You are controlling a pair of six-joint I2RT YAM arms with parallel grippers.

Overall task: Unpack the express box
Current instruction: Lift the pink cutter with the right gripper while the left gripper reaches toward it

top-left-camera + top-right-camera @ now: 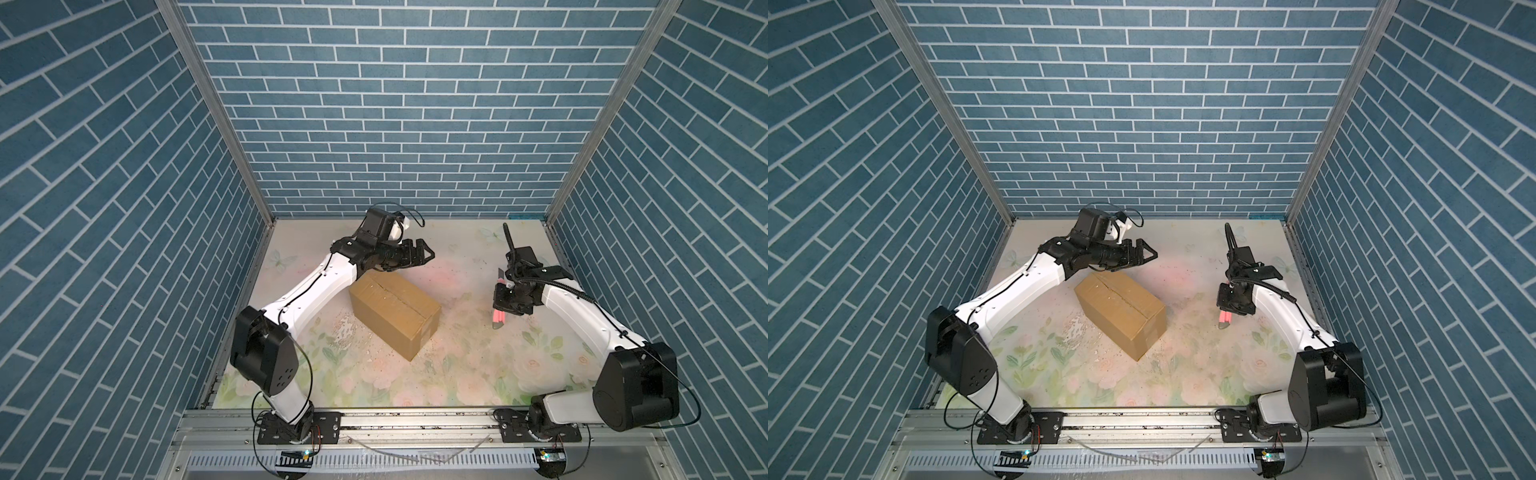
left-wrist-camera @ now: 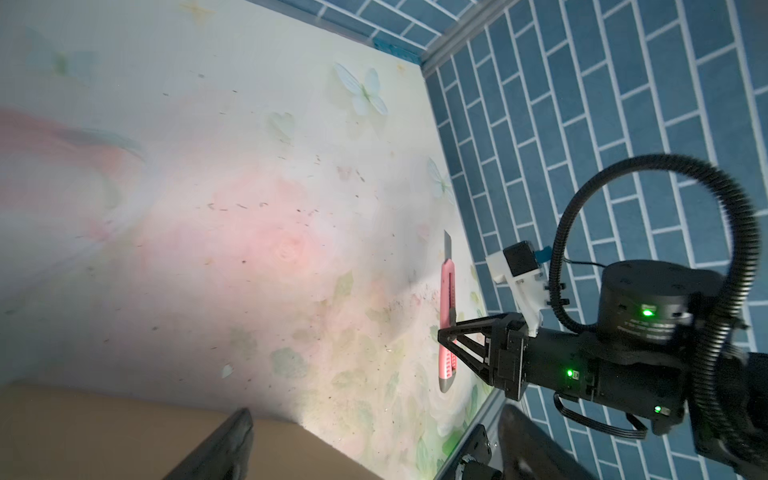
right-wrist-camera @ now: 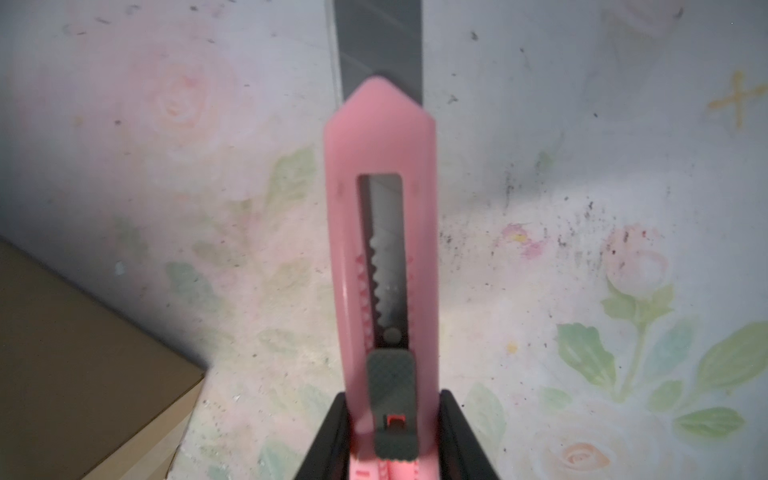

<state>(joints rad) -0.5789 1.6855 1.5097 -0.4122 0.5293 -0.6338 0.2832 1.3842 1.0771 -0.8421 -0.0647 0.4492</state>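
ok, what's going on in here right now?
The right gripper is shut on a pink plastic utility knife, grey blade extended, off to the side of the plain brown corrugated cardboard box and not touching it. The left gripper hangs open and empty near the box's far end. The box sits on the floral tabletop with its flaps closed.

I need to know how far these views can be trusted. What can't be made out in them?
- Contents of the express box: its flaps lie closed in both top views.
- Tape along its seam: too small to tell in both top views; both wrist views crop the box to a corner.
- Blade tip of the pink knife: cut off by the picture's edge in the right wrist view.
- Knife's rear end there: cut off behind the right gripper.
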